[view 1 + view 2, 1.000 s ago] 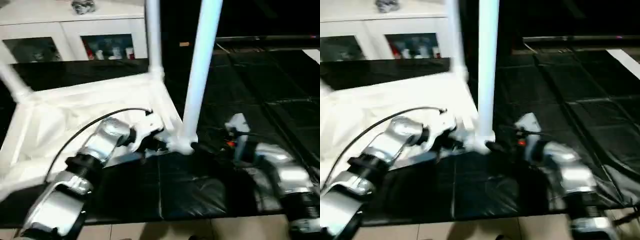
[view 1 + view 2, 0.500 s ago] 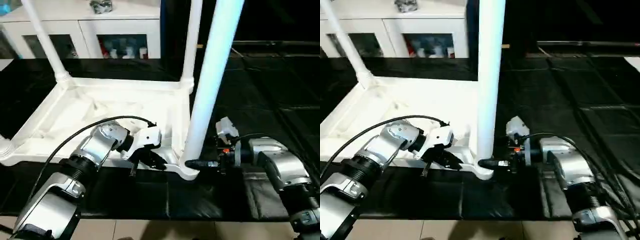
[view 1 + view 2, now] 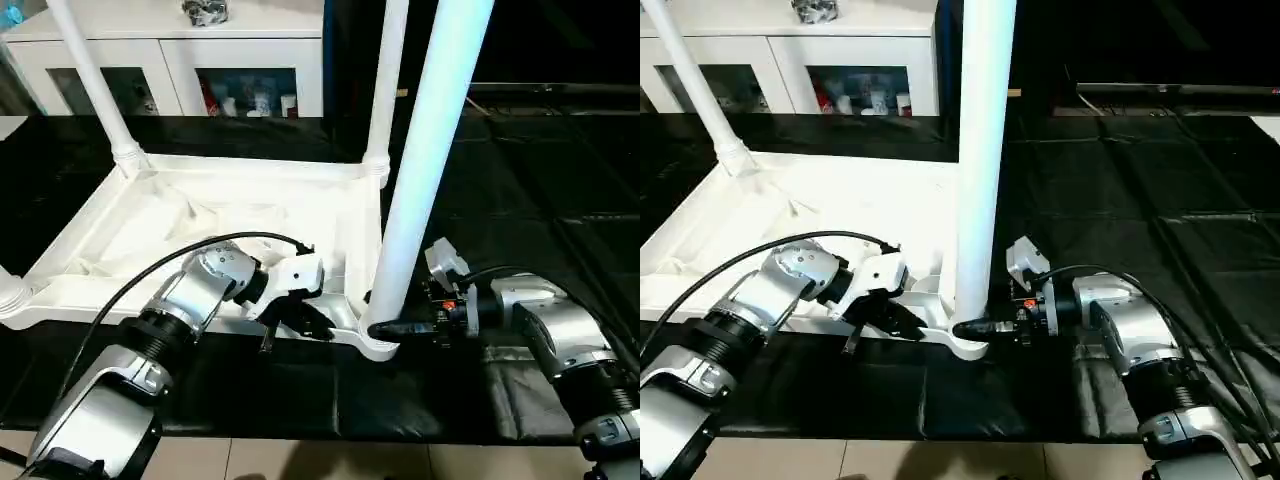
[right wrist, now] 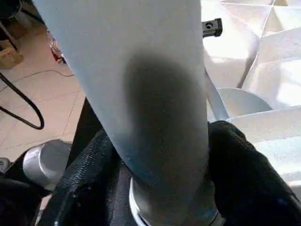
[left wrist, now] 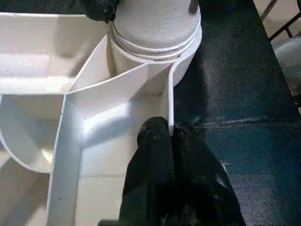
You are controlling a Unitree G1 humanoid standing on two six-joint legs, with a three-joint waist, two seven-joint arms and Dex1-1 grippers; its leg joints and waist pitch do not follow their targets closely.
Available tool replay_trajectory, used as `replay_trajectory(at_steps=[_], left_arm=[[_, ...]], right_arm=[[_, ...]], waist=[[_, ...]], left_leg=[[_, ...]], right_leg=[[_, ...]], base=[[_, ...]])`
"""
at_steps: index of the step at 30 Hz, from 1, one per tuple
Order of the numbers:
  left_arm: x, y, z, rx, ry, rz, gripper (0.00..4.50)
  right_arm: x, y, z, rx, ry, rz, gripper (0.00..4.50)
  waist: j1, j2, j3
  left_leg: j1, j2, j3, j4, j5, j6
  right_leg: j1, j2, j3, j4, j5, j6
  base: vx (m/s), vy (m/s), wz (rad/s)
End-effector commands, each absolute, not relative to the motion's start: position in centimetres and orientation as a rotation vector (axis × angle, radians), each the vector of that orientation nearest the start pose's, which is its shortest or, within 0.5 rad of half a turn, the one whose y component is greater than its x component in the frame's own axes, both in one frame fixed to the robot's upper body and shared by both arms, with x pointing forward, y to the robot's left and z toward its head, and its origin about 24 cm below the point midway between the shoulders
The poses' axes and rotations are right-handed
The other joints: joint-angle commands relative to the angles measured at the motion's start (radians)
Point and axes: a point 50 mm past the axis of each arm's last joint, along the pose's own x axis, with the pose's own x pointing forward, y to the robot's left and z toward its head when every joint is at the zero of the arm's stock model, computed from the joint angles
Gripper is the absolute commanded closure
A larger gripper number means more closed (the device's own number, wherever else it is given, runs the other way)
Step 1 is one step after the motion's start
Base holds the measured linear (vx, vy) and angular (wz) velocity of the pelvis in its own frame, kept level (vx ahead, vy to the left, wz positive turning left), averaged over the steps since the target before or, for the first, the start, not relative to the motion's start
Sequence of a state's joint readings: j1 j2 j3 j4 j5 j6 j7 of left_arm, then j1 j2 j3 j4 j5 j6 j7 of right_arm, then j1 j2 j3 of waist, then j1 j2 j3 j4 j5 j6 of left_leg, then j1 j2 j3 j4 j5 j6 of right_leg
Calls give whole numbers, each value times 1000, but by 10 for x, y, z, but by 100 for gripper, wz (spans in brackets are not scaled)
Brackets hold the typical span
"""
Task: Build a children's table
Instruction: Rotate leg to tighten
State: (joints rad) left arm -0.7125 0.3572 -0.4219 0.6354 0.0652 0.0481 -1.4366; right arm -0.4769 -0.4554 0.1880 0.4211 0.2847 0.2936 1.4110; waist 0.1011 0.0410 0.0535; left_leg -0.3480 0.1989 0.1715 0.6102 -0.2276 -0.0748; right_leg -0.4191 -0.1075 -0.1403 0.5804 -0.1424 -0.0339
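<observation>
The children's table top (image 3: pixel 200 215) lies upside down on the black mat, ribs up. White legs stand in its corner sockets: a thick near one (image 3: pixel 425 150) at the front right corner and two at the back (image 3: pixel 385 80) (image 3: pixel 90 80). My right gripper (image 3: pixel 388 320) is at the base of the near leg (image 4: pixel 155 94), with a black finger (image 4: pixel 94 179) pressed on each side of it. My left gripper (image 5: pixel 170 134) is shut on the thin rim wall (image 5: pixel 169 103) of the top, just left of that corner socket (image 5: pixel 155 37).
A white glass-door cabinet (image 3: pixel 180 60) stands behind the table top. The black mat (image 3: pixel 520 200) stretches away to the right. Pale floor tiles (image 3: pixel 300 460) run along the mat's near edge. A black cable (image 3: pixel 150 280) loops over my left forearm.
The camera tilted and steadied, so the whole picture shifted. My right gripper's fingers have drawn in around the base of the near leg. The left gripper keeps its pinch on the rim.
</observation>
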Motion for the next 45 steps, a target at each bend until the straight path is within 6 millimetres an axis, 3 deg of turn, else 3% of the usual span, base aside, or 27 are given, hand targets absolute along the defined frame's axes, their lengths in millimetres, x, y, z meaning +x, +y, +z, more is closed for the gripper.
replay_trajectory(at_steps=[1,15,16,17,19,21,22,24,25,27,28,29,32,34,36,39,42,43,45], left_arm=[[313,105,64,581,529,-1694,450],[320,99,63,524,529,-1612,450],[322,97,63,510,526,-1579,450],[324,94,64,491,524,-1551,450],[328,88,64,456,517,-1498,450],[333,80,65,423,507,-1433,450],[335,77,65,408,505,-1396,450],[337,74,65,395,506,-1370,450],[339,69,65,381,507,-1333,450],[341,64,65,364,507,-1291,450],[345,59,66,343,502,-1237,450],[347,56,67,331,496,-1207,450],[350,51,68,311,491,-1157,450],[354,46,71,289,478,-1095,450],[357,41,74,272,456,-1034,450],[359,39,75,267,444,-1012,450],[359,39,75,271,445,-1004,450],[359,43,74,283,448,-1009,450],[359,46,74,295,449,-1016,450]], right_arm=[[292,-159,69,-6,414,1492,208],[287,-152,64,62,427,1511,234],[286,-148,63,79,423,1495,234],[287,-145,60,88,423,1462,234],[290,-139,56,88,415,1395,234],[295,-131,48,74,420,1294,234],[298,-126,45,63,421,1242,237],[300,-122,42,64,419,1199,239],[306,-115,40,68,413,1128,242],[312,-106,37,73,407,1040,243],[321,-98,35,80,404,926,245],[326,-94,35,96,409,862,246],[332,-88,35,107,409,775,249],[339,-78,37,106,398,699,251],[344,-66,40,96,379,658,251],[346,-60,43,109,371,640,251],[348,-57,43,135,367,633,217],[348,-57,44,147,356,646,197],[348,-58,44,151,348,659,180]], waist=[[0,-26,-83],[0,-29,-83],[5,-19,-82],[4,-26,-81],[5,-19,-78],[-2,-23,-74],[-8,-20,-74],[-21,-25,-69],[-35,-19,-62],[-55,-16,-60],[-60,-14,-60],[-79,-7,-61],[-111,3,-66],[-133,8,-62],[-143,4,-64],[-149,2,-69],[-142,-1,-75],[-137,-7,-76],[-133,-10,-78]], left_leg=[[-9,31,0,-62,2,122],[-9,30,2,-61,-11,115],[-6,31,0,-61,-19,112],[-6,30,2,-62,-29,106],[-4,27,1,-65,-59,91],[-2,22,1,-67,-90,67],[-4,19,-1,-69,-100,52],[-6,14,-2,-70,-126,46],[1,10,-3,-70,-176,39],[9,3,-7,-65,-235,34],[8,3,-9,-65,-243,34],[11,5,-14,-63,-270,24],[5,11,-30,-67,-319,30],[7,26,-38,-76,-371,35],[7,25,-40,-76,-385,33],[-1,22,-38,-78,-330,47],[-8,22,-32,-77,-254,66],[-11,20,-28,-74,-209,81],[-13,16,-25,-71,-177,96]], right_leg=[[73,-51,58,-47,-249,-177],[74,-50,59,-49,-257,-179],[71,-51,59,-51,-269,-178],[72,-49,60,-54,-281,-172],[71,-49,59,-61,-333,-160],[70,-49,56,-71,-390,-136],[72,-49,54,-75,-426,-119],[74,-47,48,-86,-482,-89],[67,-46,39,-103,-561,-63],[68,-44,22,-121,-637,-26],[69,-45,18,-123,-645,-18],[66,-45,3,-130,-650,-12],[85,-45,-21,-142,-595,8],[87,-49,-30,-143,-533,-22],[88,-53,-28,-138,-519,-31],[92,-62,-13,-124,-450,-83],[94,-64,3,-108,-370,-133],[92,-61,12,-98,-339,-159],[93,-61,20,-93,-336,-170]], base=[[0,0,0],[0,0,0],[0,0,0],[0,0,0],[0,0,0],[0,0,0],[0,0,0],[0,0,0],[0,0,0],[0,0,0],[0,0,0],[0,0,0],[0,0,0],[0,0,0],[0,0,0],[0,0,0],[0,0,0],[0,0,0],[0,0,0]])
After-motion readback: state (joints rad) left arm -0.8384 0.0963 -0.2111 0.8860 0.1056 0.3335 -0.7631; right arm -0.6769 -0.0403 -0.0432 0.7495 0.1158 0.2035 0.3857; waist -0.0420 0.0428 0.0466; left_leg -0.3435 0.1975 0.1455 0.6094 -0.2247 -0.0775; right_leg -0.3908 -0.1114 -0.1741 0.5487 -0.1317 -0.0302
